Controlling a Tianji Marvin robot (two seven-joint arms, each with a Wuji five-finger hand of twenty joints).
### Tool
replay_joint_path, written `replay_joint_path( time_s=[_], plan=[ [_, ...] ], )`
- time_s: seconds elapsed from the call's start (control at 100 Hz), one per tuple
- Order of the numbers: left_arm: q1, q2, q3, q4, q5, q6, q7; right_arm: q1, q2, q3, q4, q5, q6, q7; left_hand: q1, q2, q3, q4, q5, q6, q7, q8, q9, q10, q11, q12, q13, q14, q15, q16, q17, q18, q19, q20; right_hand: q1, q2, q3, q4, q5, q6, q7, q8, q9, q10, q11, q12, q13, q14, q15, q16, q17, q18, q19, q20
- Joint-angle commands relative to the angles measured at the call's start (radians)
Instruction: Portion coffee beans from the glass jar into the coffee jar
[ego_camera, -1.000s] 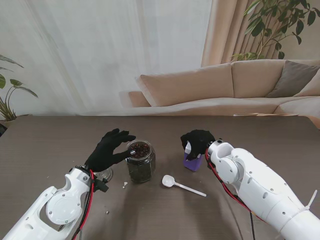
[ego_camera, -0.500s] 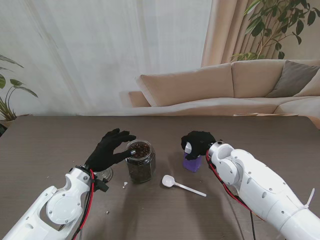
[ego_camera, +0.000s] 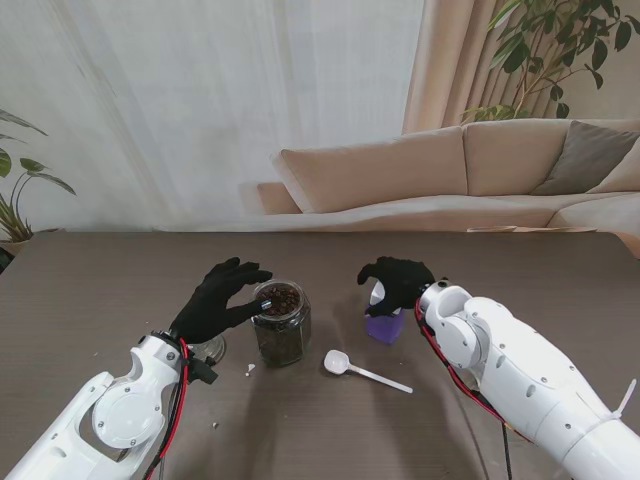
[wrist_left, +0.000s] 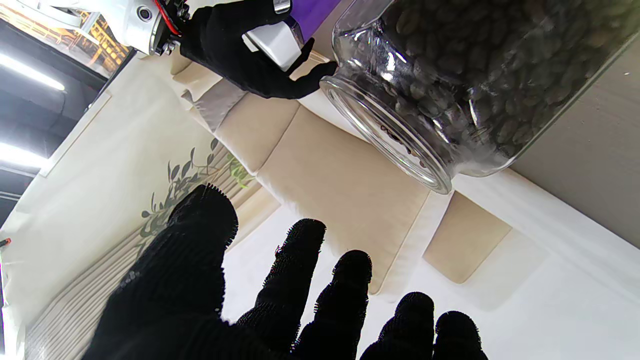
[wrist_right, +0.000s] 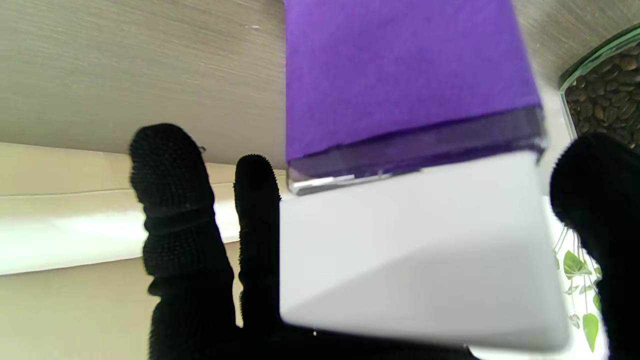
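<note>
The glass jar (ego_camera: 281, 325) stands open at the table's middle, full of dark coffee beans; its rim and beans also fill the left wrist view (wrist_left: 450, 75). My left hand (ego_camera: 218, 298) hovers by its left side with fingers spread and nothing held; the fingertips (wrist_left: 305, 240) are apart from the glass. To the right stands the purple coffee jar (ego_camera: 384, 327) with a white lid (ego_camera: 377, 294). My right hand (ego_camera: 400, 280) is opening around that lid (wrist_right: 420, 250), fingers on one side and thumb on the other, above the purple body (wrist_right: 400, 70).
A white spoon (ego_camera: 362, 369) lies on the table nearer to me, between the two jars. A clear glass piece (ego_camera: 210, 348) sits by my left wrist. Small crumbs (ego_camera: 250, 369) dot the table. A beige sofa (ego_camera: 450, 175) lies beyond the far edge.
My right hand has shifted slightly up and away from the white lid, baring more of the purple jar. The left hand and glass jar have not moved.
</note>
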Motion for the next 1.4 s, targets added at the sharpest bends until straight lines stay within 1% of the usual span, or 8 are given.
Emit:
replay_joint_path(
  time_s=[0.0,0.14,0.18,0.3,0.59,0.75,1.15,1.39],
  plan=[
    [0.002,-0.002,0.001,-0.003,-0.003,0.001,-0.019,-0.006,0.001,0.009,-0.03,0.003,0.01,0.028,0.022,0.046,0.017,0.035,0.008,0.001,0.003,0.006,0.011,-0.004,0.003,0.001,0.033,0.014,0.01,0.01,-0.008,-0.001,0.004,0.013,-0.047,0.051,-0.052,0.032,-0.058,-0.021,-0.019,-0.026,-0.057,-0.015,-0.022,-0.031,-0.054,0.025,-0.055,-0.034,-0.467,0.063,-0.066,-0.035],
    [0.003,-0.002,0.002,-0.003,-0.003,0.002,-0.019,-0.013,-0.002,0.037,-0.068,0.018,0.032,0.045,0.023,0.045,0.016,0.035,0.01,0.0,0.004,0.007,0.012,-0.004,0.003,0.002,0.032,0.014,0.009,0.01,-0.007,0.001,0.004,0.014,-0.048,0.209,-0.216,0.049,-0.11,-0.026,-0.051,-0.032,-0.102,-0.017,-0.032,-0.057,-0.12,0.036,-0.125,-0.084,-0.519,0.087,-0.165,-0.093],
    [0.003,-0.002,0.002,-0.002,-0.003,0.003,-0.019,-0.018,-0.002,0.049,-0.086,0.022,0.04,0.054,0.023,0.044,0.016,0.035,0.01,0.002,0.004,0.007,0.012,-0.002,0.003,0.002,0.032,0.014,0.009,0.01,-0.007,0.001,0.004,0.014,-0.053,0.322,-0.411,0.079,-0.124,-0.026,-0.065,-0.03,-0.111,-0.018,-0.033,-0.063,-0.146,0.035,-0.146,-0.1,-0.541,0.09,-0.195,-0.111],
    [0.001,-0.002,0.002,-0.002,-0.004,0.003,-0.02,-0.047,-0.006,0.099,-0.158,0.029,0.066,0.055,0.023,0.045,0.015,0.035,0.007,0.001,0.003,0.006,0.012,-0.004,0.003,0.002,0.032,0.014,0.009,0.01,-0.008,0.0,0.003,0.014,-0.142,0.283,-0.323,0.114,-0.11,-0.002,-0.066,-0.012,-0.11,-0.023,-0.031,-0.065,-0.174,0.005,-0.162,-0.112,-0.572,0.061,-0.225,-0.126],
    [-0.017,-0.004,0.012,0.008,-0.015,-0.002,-0.018,-0.211,-0.02,0.255,-0.381,0.102,0.056,0.011,0.026,0.042,0.012,0.035,-0.008,-0.005,-0.005,0.003,0.005,-0.007,0.001,0.0,0.031,0.013,0.009,0.01,-0.007,0.004,0.004,0.016,0.113,0.288,-0.416,0.141,0.165,0.019,0.022,0.02,0.154,-0.026,-0.062,-0.068,-0.019,-0.039,-0.092,-0.084,-0.487,-0.019,-0.161,-0.149],
    [-0.034,-0.006,0.025,0.021,-0.022,-0.012,-0.017,-0.315,-0.023,0.326,-0.473,0.173,0.002,0.011,0.028,0.035,0.012,0.035,-0.046,-0.032,-0.021,-0.005,-0.002,-0.018,0.0,0.0,0.044,0.01,0.014,0.012,0.012,0.01,0.013,0.02,0.159,0.265,-0.422,0.15,0.177,0.02,0.002,0.01,0.184,-0.027,-0.103,-0.075,-0.006,-0.041,-0.109,-0.088,-0.477,-0.048,-0.146,-0.176],
    [-0.034,-0.007,0.031,0.03,-0.013,-0.022,-0.002,-0.495,-0.038,0.396,-0.54,0.293,-0.114,-0.057,0.032,-0.003,0.035,0.036,-0.067,-0.041,-0.017,-0.008,0.012,-0.019,0.012,0.011,0.09,0.031,0.034,0.041,0.051,0.024,0.045,0.048,0.195,0.22,-0.403,0.162,0.202,0.018,-0.02,0.009,0.2,-0.045,-0.126,-0.073,-0.016,-0.044,-0.126,-0.086,-0.498,-0.076,-0.154,-0.197],
    [0.009,0.013,-0.03,-0.045,0.029,0.023,-0.077,-0.55,-0.045,0.409,-0.529,0.263,-0.119,-0.121,0.017,0.002,0.033,0.033,-0.062,-0.04,-0.013,-0.007,0.026,-0.016,0.015,0.021,0.115,0.04,0.044,0.061,0.068,0.05,0.067,0.075,0.179,0.228,-0.404,0.159,0.215,0.012,-0.04,0.011,0.216,-0.041,-0.145,-0.07,-0.013,-0.04,-0.132,-0.082,-0.503,-0.066,-0.16,-0.199]
  ],
)
